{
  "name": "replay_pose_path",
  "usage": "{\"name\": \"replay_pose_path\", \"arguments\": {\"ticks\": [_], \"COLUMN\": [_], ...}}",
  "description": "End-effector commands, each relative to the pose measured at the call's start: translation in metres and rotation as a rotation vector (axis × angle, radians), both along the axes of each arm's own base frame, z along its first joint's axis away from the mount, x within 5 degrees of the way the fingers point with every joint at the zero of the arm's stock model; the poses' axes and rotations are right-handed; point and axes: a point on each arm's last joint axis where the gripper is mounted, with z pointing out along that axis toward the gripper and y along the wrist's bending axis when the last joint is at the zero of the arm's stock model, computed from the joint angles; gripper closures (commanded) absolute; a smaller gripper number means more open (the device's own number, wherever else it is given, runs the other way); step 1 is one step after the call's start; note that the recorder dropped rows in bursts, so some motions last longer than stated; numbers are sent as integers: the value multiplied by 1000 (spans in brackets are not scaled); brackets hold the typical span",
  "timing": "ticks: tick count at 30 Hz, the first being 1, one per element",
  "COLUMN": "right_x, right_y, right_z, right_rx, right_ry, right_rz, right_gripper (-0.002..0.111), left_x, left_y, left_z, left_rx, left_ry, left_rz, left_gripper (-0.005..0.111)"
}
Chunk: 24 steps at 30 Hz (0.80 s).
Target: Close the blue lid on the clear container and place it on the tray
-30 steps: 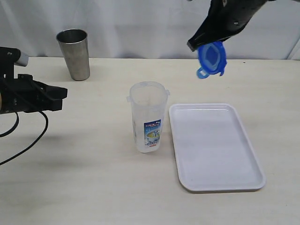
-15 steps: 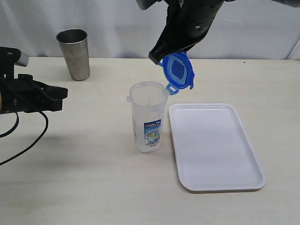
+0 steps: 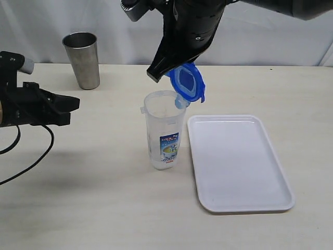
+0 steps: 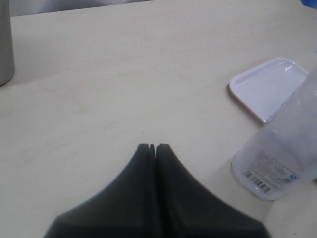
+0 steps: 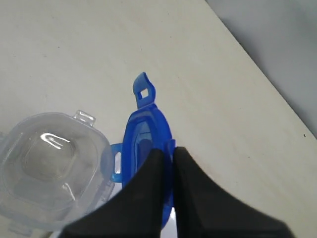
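Observation:
The clear container (image 3: 164, 131) stands upright and uncovered at the table's middle, just left of the white tray (image 3: 237, 162). My right gripper (image 3: 167, 73) is shut on the blue lid (image 3: 187, 83), holding it edge-up and tilted, just above and beside the container's right rim. The right wrist view shows the blue lid (image 5: 143, 139) pinched on its edge, close beside the open mouth of the clear container (image 5: 49, 176). At the far left my left gripper (image 3: 75, 104) hovers shut and holds nothing; its wrist view shows the clear container (image 4: 280, 158) and the tray (image 4: 265, 87) ahead.
A grey steel tumbler (image 3: 82, 60) stands at the back left, with its edge showing (image 4: 5, 44) in the left wrist view. A black cable (image 3: 31, 156) trails from the left arm over the table. A white curtain hangs behind the table.
My right arm has carried the blue lid leftward, from above the tray's far end to just over the container's right rim. The left arm has barely moved.

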Motion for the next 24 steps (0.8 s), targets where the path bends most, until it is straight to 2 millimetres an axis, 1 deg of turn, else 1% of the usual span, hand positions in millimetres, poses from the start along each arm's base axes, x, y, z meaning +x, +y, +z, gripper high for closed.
{"name": "replay_pose_path", "arguments": {"ticks": [1,8,11,15,18,24], "right_x": [-3,-13,-19,-20,-20,-22], "right_y": [-5,-15,-15,-11,-11,-11], "right_z": [7,26,30,25,24,27], "right_rx": [-11,38,81,108,109,127], "right_ry": [-4,-22,-1,49,53,52], "right_rz": [-36,-83,-83,-84,-89,-90], "right_gripper": [104,104,104,104,104,104], "left_x": [-3,-3,-4,-4,-4,-9], "left_y": [-4,-5,-5,-6,-6,-13], "left_z": [3,3,4,4,4,8], "left_rx": [-18,-25,-30,-25,-25,-75], "left_ry": [-16,-20,-22,-21,-21,-42], "left_rz": [-43,-48,-53,-60,-60,-153], "left_gripper": [107,107,107,107,107,107]}}
